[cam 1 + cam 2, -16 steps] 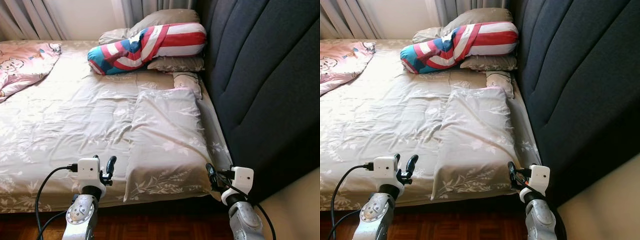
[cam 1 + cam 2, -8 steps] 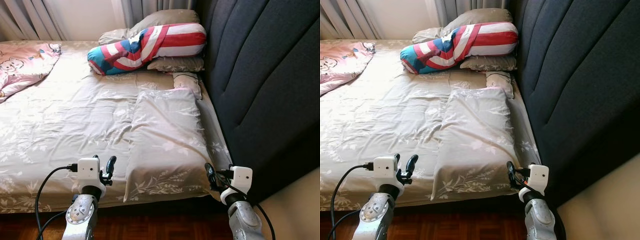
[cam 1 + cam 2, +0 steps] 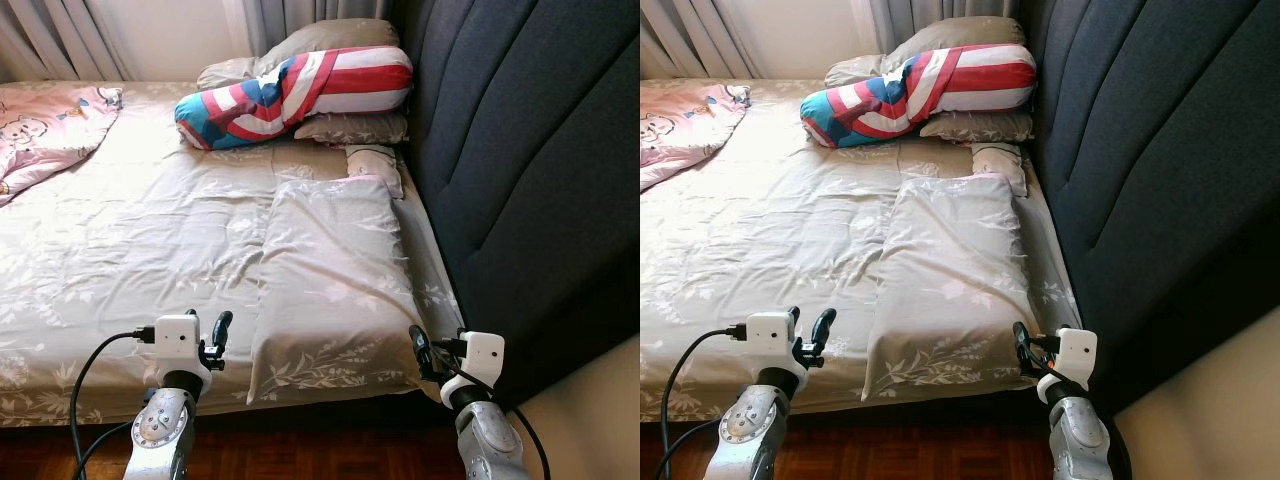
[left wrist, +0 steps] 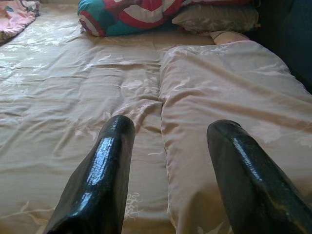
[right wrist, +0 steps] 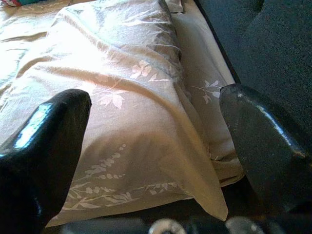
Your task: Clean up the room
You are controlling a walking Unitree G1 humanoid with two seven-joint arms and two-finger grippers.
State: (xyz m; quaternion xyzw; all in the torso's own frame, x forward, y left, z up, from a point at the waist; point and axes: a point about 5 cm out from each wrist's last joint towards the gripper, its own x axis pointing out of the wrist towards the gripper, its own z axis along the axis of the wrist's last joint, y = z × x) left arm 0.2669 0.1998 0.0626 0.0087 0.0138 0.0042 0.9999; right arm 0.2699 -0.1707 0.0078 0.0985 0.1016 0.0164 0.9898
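While both hands hover at bed's near edge, beige floral pillow (image 3: 335, 285) lies flat on beige floral bedsheet (image 3: 130, 260), beside dark padded headboard (image 3: 530, 170). Left hand (image 3: 215, 340) open, right hand (image 3: 420, 350) open. Pillow likely light, soft, floppy; pinch 2 near corners.
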